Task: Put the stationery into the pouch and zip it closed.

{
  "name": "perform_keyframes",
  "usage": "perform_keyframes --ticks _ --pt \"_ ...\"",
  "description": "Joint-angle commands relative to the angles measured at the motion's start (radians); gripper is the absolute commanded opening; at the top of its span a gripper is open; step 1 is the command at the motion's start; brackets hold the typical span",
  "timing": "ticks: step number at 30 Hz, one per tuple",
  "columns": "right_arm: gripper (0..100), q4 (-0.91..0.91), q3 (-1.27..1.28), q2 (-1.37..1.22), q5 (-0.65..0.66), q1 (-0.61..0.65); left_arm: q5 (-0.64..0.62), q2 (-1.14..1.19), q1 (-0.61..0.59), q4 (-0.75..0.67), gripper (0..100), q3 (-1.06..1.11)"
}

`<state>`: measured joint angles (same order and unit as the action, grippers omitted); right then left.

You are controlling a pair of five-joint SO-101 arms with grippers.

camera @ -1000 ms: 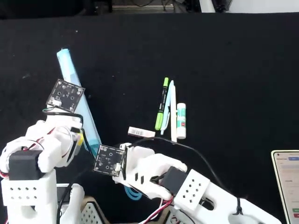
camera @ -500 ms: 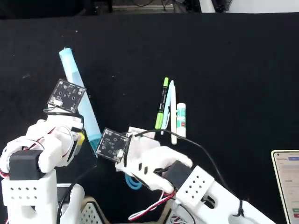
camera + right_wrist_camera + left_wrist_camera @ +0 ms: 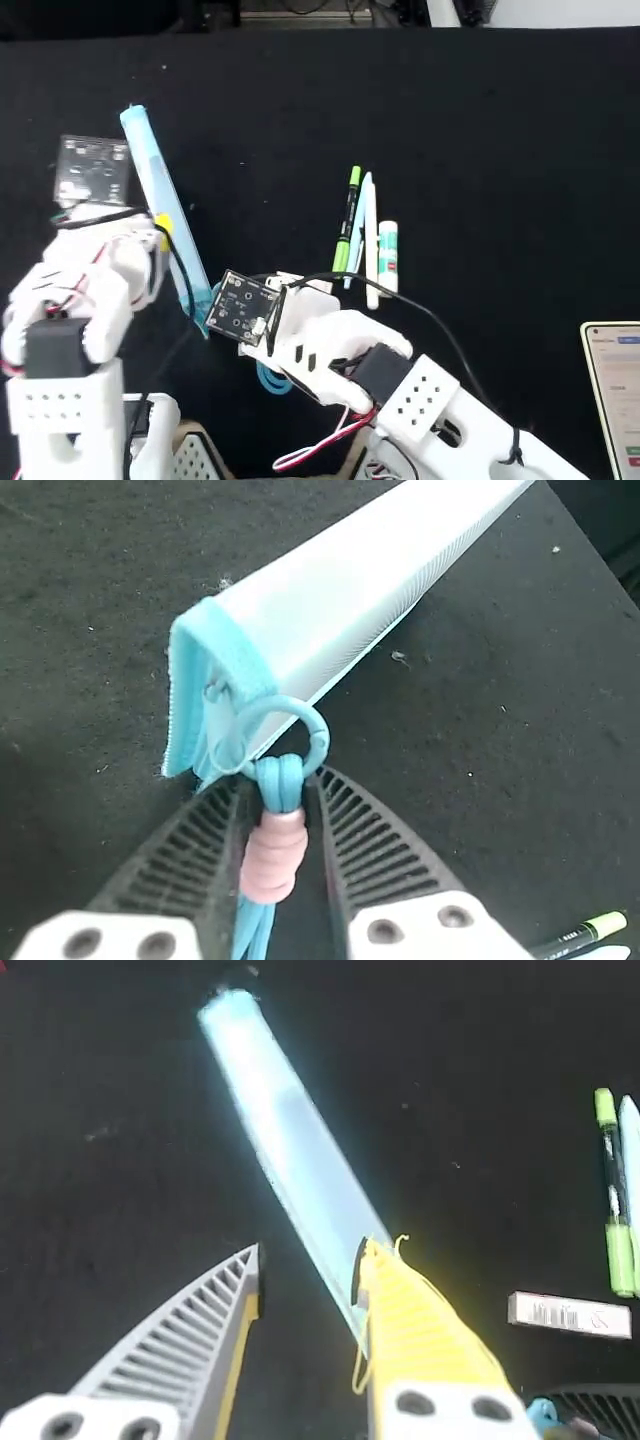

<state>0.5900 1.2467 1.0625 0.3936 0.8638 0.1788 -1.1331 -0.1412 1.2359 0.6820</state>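
Note:
The long light-blue pouch lies slanted at the left of the black table. Above its middle my left gripper hangs open, the yellow finger over the pouch's edge and the grey finger off to its side. At the pouch's near end my right gripper is shut on the zipper pull cord, which has a pink bead and hangs from the ring. A green highlighter, a pale-blue pen, a white pen and a glue stick lie together mid-table.
A small white eraser bar lies near the right arm's wrist camera board. A blue cord loop trails under the right arm. A lit screen sits at the right edge. The far edge of the table is bare black cloth.
The left arm has swung toward the far left, along the pouch. The right gripper moved a little farther from the front edge, and the pouch's near end shifted with it.

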Motion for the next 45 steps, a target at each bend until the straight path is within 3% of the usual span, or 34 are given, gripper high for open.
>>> perform_keyframes --ticks 1,11,19,27,34,40,45 --pt "1.1 -0.021 -0.05 -0.016 -0.009 -0.009 -0.009 -0.008 0.035 -0.109 17 0.107" --pt "1.1 -0.044 -0.113 -0.022 -0.002 -0.017 -0.009 -0.009 -0.087 -0.117 17 0.136" --pt "1.1 -0.035 -0.214 -0.024 -0.002 -0.025 -0.009 -0.009 -0.105 -0.101 17 0.183" --pt "1.1 -0.04 -0.127 -0.024 0.0 -0.069 0.0 -0.009 -0.13 0.064 17 0.165" --pt "1.1 -0.034 -0.173 -0.024 0.0 -0.071 0.14 -0.009 -0.12 0.245 17 -0.028" --pt "1.1 0.081 -0.325 -0.119 0.0 -0.068 0.114 -0.008 -0.119 0.48 17 -0.294" --pt "1.1 0.077 -0.369 -0.228 -0.002 -0.064 0.04 -0.008 -0.056 0.5 17 -0.268"
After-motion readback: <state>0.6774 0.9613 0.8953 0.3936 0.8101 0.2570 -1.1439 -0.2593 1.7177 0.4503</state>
